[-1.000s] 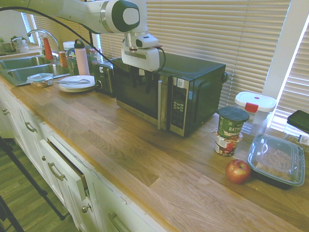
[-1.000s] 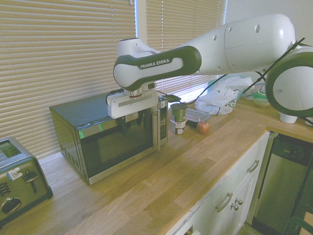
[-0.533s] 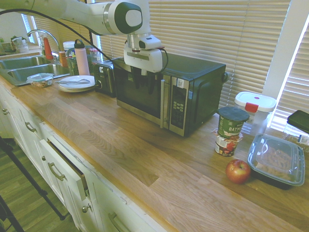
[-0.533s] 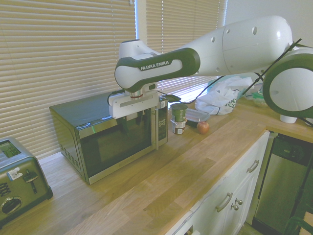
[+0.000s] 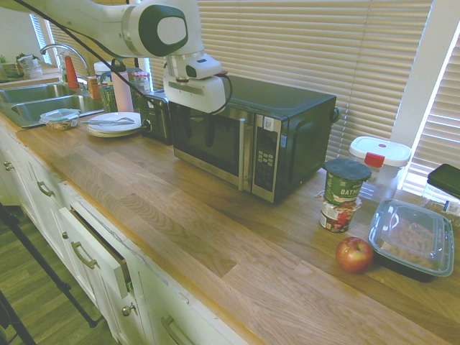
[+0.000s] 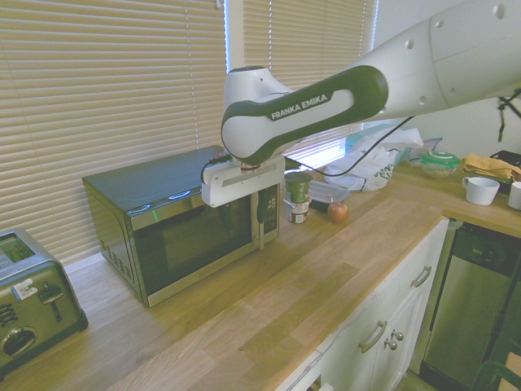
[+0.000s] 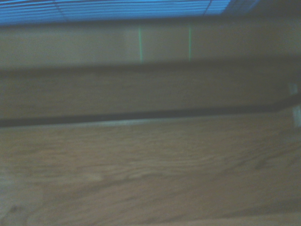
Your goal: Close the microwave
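The microwave (image 5: 287,108) has a smooth black casing with a soft sheen; its door (image 6: 191,240) is dark, glossy glass with metal trim, and its handle (image 5: 244,154) is smooth, silvery metal. The arm (image 6: 301,118) presents a smooth, white, plastic-looking shell. The counter (image 5: 187,215) is wood, with visible grain and a low sheen. The toaster (image 6: 37,301) shows shiny metal surfaces. The sink (image 5: 54,108) is smooth metal. The tub (image 5: 379,165) is translucent plastic; the tray (image 5: 411,237) has a clear, glossy plastic lid. The bag (image 6: 366,167) is thin, crinkled white plastic. The apple (image 5: 354,255) has smooth, faintly glossy skin. The cloth (image 6: 491,167) is soft, folded yellow fabric.
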Robot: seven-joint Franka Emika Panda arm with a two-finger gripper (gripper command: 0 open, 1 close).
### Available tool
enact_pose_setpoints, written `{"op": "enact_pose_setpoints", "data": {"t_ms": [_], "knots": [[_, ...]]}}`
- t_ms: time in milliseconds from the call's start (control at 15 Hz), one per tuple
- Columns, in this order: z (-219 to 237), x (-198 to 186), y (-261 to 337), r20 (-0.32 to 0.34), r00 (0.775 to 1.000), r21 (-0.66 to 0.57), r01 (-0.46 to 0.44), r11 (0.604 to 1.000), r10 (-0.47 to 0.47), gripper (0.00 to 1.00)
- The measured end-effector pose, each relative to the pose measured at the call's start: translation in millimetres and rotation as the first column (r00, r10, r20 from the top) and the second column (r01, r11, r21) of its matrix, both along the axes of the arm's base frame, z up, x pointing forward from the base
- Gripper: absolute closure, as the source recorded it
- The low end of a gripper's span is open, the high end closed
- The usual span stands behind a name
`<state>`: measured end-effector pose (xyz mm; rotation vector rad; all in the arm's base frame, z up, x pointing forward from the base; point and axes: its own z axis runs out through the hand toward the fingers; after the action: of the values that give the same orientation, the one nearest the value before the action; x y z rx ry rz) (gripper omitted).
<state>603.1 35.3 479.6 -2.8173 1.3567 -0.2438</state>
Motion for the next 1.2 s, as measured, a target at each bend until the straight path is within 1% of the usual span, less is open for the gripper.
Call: {"op": "enact_pose_setpoints", "data": {"t_ms": [333,533,867,1200], "knots": [[-28,-67,9,0.001,0.999,0.002,-0.036,0.999,0.036,0.00],[-33,-97,7,0.001,0.998,-0.001,-0.061,0.998,0.061,0.00],[-45,-122,-5,-0.005,0.997,0.009,-0.081,0.997,0.081,0.00],[-66,-135,-15,-0.009,0.996,0.027,-0.093,0.995,0.093,0.00]]}}
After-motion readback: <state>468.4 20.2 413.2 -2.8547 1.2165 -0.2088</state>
